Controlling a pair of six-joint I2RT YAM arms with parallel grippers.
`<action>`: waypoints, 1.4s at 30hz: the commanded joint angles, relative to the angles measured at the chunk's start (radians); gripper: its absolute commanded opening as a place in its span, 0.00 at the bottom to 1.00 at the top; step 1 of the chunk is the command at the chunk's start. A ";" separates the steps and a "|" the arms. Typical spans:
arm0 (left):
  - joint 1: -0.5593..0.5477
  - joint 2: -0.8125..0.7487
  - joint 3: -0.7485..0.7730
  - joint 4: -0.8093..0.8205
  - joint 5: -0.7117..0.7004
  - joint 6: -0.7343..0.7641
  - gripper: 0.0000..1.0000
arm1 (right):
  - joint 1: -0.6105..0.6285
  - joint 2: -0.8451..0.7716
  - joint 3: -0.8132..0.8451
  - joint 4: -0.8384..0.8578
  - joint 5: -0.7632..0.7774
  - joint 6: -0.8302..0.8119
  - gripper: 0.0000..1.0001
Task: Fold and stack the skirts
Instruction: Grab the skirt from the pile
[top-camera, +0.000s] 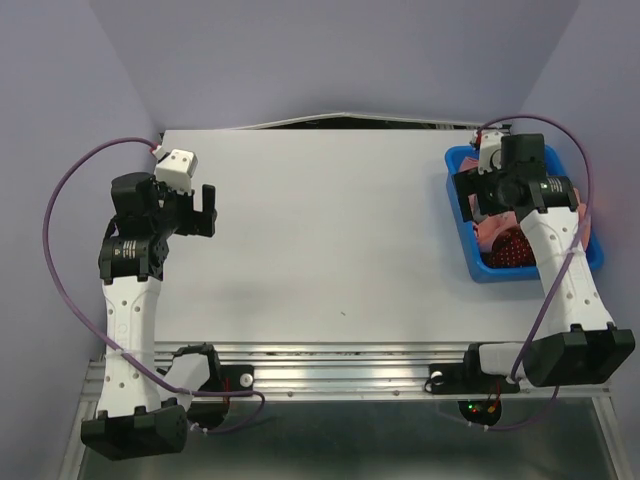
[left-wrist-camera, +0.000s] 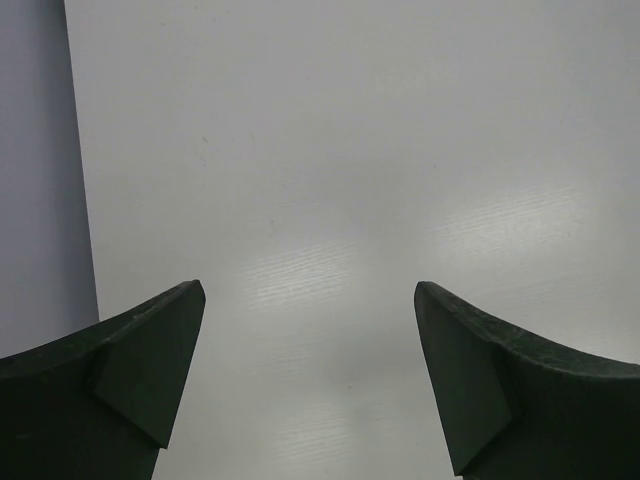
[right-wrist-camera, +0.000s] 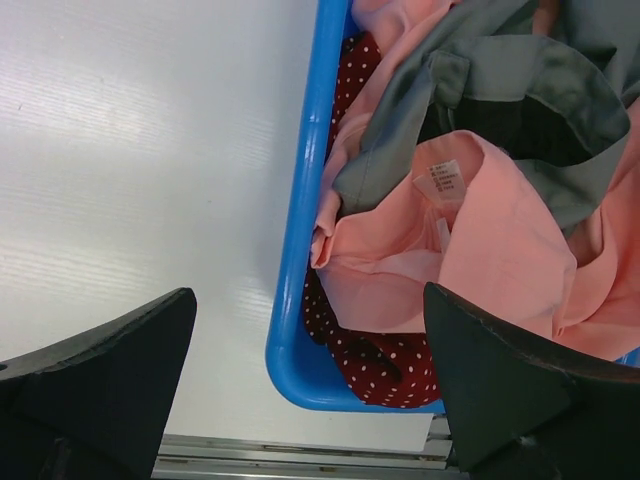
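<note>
Dark red white-dotted cloth skirt (right-wrist-camera: 380, 375) just ahead of my right jaws.
Both jaws wide open, empty; left jaws well apart from it.

The bin (top-camera: 497, 272) sits on the table (top-camera: 330, 240) at about 2 o'clock, by the right edge. The skirts (right-wrist-camera: 390, 365) lie inside it, one at the near end toward 6 o'clock under another garment (right-wrist-camera: 500, 240), one toward 12 o'clock. The right gripper (right-wrist-camera: 308, 292) hangs over the bin's left wall. The left gripper (left-wrist-camera: 310, 290) hangs over the table at 9 o'clock, well apart from the bin.
</note>
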 joint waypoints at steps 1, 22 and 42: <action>0.002 -0.018 -0.005 0.015 0.032 0.026 0.98 | -0.004 0.044 0.112 0.032 0.051 0.009 1.00; 0.002 -0.022 -0.033 0.027 -0.001 -0.042 0.98 | -0.118 0.642 0.661 -0.006 0.210 0.119 0.78; 0.003 0.002 -0.103 0.059 -0.051 -0.043 0.98 | -0.136 0.834 0.531 -0.026 0.180 0.124 0.58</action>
